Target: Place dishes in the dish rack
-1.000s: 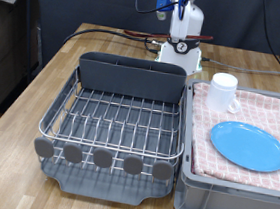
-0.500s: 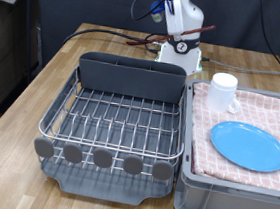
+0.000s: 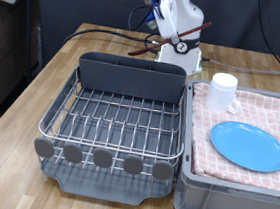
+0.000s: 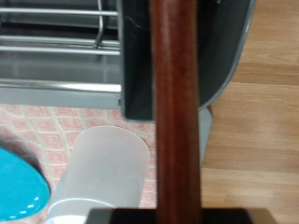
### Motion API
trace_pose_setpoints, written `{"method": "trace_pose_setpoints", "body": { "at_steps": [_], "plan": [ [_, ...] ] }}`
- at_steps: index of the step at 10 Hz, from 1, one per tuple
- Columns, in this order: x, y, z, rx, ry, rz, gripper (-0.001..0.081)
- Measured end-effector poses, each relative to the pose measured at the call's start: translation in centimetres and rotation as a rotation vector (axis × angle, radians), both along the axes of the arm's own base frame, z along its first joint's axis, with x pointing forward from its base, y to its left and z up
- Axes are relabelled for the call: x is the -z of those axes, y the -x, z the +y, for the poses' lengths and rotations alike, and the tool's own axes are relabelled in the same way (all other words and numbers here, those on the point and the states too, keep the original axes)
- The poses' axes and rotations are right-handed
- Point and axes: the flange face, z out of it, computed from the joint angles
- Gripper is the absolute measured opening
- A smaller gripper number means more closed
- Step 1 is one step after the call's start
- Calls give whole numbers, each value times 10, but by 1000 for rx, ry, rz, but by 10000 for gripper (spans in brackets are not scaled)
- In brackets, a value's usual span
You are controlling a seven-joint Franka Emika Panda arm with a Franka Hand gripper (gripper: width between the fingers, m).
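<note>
Wooden table [image 3: 42,84], dark curtain behind, cables trailing at the back. On it, the dish rack [image 3: 118,122] sits on the exterior view's left: wire grid, tall grey back compartment, row of grey discs along the front. Nothing in it that I can see, so no dish racked yet.

The wooden spoon [image 3: 172,36] is up in the air near the exterior view's top, above and behind the rack's back compartment, tilted, reddish-brown, w/ one end poking out toward the exterior view's left. The gripper [image 3: 169,17] has it; in the wrist view the handle [image 4: 176,112] runs straight down the middle between the fingers, so the fingers are clamped on it.

Below the spoon, wrist view shows the rack's corner, the white mug [image 4: 101,177] and an edge of the blue plate [image 4: 19,187].

Mug [image 3: 223,90] and plate [image 3: 248,146] both still sit on the pink checked cloth in the grey crate [image 3: 211,197], exterior view's right, just beside the rack. Mug upside down, plate flat, near each other, not touching.

So approx.: one of three dishes lifted, zero placed, two untouched.
</note>
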Motion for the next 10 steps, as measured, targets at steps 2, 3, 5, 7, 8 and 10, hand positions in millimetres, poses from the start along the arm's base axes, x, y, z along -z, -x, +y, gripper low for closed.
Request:
{"method": "trace_pose_setpoints", "body": {
  "at_steps": [2,3,5,7,8,10],
  "plan": [
    [12,6,-15,-8,-63,-10,85],
    [19,9,-23,-11,-95,-12,85],
    [30,15,-41,-23,-148,-15,85],
    [39,16,-55,-36,-166,-26,85],
    [42,16,-59,-44,-177,-25,85],
    [47,15,-62,-56,-186,-18,85]
  ]
}}
